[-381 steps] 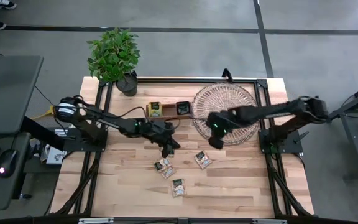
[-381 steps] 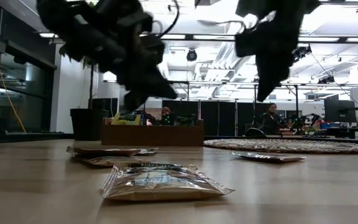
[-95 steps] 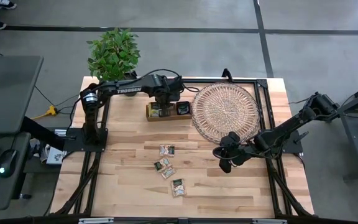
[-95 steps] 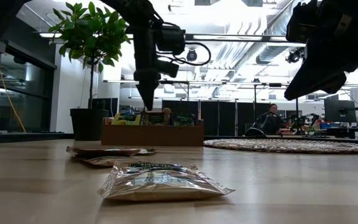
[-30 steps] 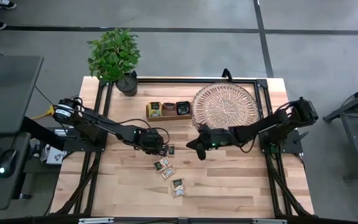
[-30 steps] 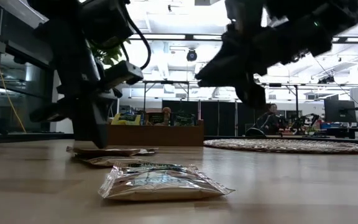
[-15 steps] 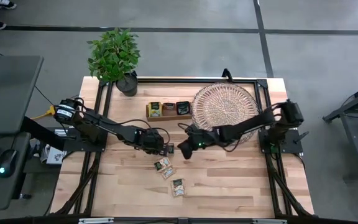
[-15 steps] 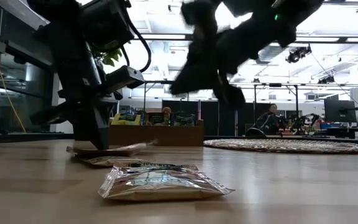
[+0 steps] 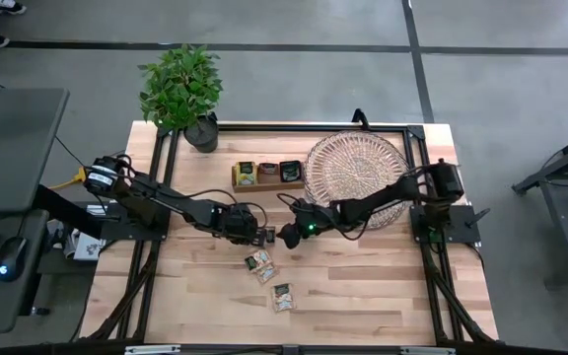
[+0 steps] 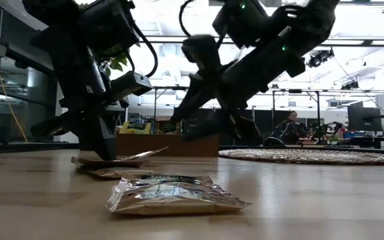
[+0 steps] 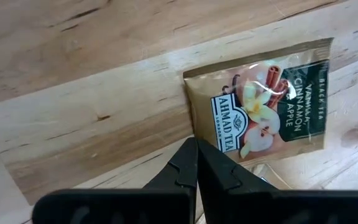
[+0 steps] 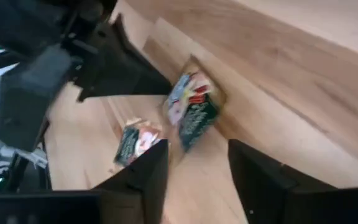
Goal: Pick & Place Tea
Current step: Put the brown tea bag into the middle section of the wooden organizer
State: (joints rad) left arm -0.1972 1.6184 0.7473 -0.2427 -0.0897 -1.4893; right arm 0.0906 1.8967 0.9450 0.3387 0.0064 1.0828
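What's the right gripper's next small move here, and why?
Probably ease forward so its fingers straddle the raised edge of the tea sachet, then close. The left gripper, shut, pins one edge of that sachet to the table, tilting the far edge up in the low view. The right gripper is open, right beside it, with the sachet ahead between its fingers.

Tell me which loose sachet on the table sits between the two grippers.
The sachet farthest from the table's front edge, between left gripper and right gripper; the other three lie nearer the front.
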